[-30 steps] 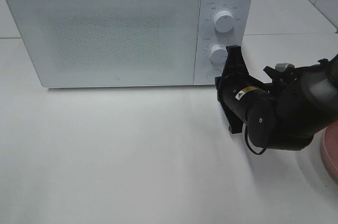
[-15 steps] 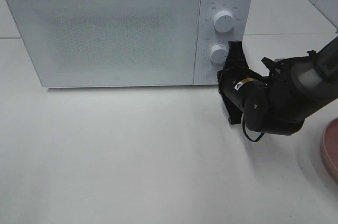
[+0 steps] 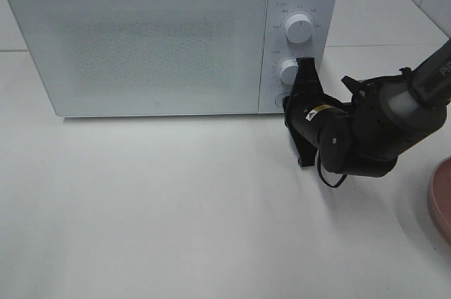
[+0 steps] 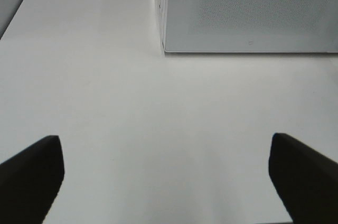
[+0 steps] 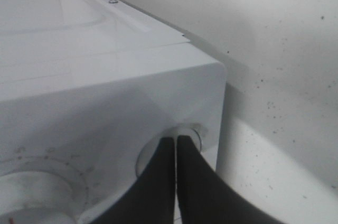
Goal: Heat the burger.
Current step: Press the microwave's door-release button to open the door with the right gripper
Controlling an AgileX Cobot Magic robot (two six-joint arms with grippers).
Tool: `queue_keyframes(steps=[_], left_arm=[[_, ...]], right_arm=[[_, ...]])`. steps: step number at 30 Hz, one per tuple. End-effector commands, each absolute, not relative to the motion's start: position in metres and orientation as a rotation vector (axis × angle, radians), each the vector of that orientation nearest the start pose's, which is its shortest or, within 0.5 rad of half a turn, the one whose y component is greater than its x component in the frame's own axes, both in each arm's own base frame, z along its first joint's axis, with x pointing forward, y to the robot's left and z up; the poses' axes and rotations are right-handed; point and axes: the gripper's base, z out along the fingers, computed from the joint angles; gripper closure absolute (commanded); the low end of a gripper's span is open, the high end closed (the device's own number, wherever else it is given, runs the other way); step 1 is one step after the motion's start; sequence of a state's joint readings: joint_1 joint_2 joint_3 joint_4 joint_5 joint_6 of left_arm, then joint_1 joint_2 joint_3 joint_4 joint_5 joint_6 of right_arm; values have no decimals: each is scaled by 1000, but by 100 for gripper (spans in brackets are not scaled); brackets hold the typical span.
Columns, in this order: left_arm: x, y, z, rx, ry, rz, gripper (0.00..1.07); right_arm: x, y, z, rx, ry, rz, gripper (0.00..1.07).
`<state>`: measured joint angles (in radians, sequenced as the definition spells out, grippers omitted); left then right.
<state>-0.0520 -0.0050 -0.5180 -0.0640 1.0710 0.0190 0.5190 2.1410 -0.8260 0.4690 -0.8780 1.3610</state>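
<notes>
Tool [image 5: 176, 140] now nearer microwave button [image 5: 149, 156]

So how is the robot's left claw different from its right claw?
The left gripper is wide open; the right gripper is squeezed shut. The left gripper hangs over the table, back from the microwave; the right gripper's tips are right at the microwave's round button. Both are black and hold nothing.
</notes>
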Motion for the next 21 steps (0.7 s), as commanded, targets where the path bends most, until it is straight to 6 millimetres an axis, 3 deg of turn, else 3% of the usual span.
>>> queue_keyframes(steps=[1, 21], left_arm=[[-12, -5, 281, 84, 2015, -101, 9], [-12, -5, 281, 84, 2015, -101, 9]], right_arm=[[340, 157, 82, 1332, 1616, 1086, 107], [342, 158, 89, 1337, 1505, 1186, 107]])
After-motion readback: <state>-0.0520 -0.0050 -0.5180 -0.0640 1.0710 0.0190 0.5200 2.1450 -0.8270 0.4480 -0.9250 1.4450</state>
